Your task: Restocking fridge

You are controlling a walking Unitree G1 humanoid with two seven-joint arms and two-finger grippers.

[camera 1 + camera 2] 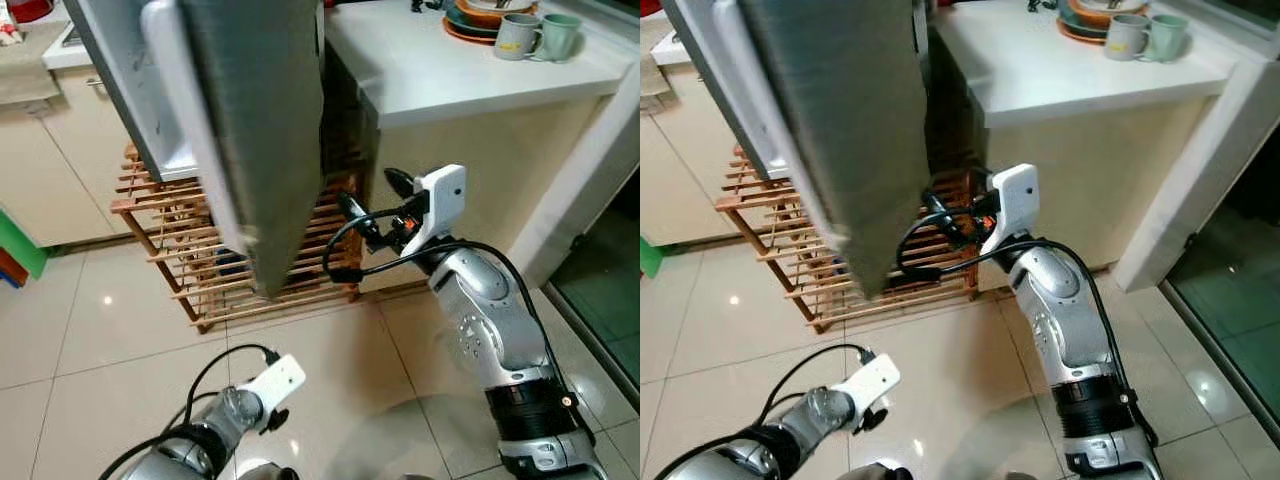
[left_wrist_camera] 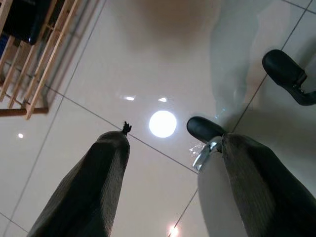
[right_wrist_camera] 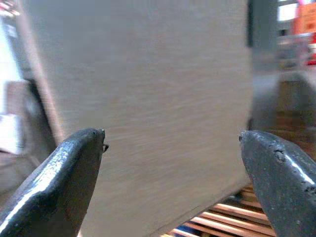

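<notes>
Your right gripper (image 1: 368,198) is raised in front of the fridge door (image 1: 255,130), which stands swung open toward you, its grey face hanging over the wooden rack (image 1: 210,265) on the floor. In the right wrist view the two black fingers (image 3: 64,173) are spread wide apart with the grey door panel between and beyond them; you cannot tell from these pictures whether either finger touches the door. Your left gripper (image 2: 170,143) hangs low over the pale tiled floor (image 1: 90,350), its fingers (image 2: 94,187) also apart and holding nothing, with a ceiling light reflected in the tile between them. To the right of the door runs a white worktop (image 1: 450,70); at its far right corner sit two mugs (image 1: 535,35) side by side, just beside a stack of plates (image 1: 480,15). Below the worktop is a cream cabinet front (image 1: 470,160), and the rack stands against its left end, partly hidden by the door's lower edge.
</notes>
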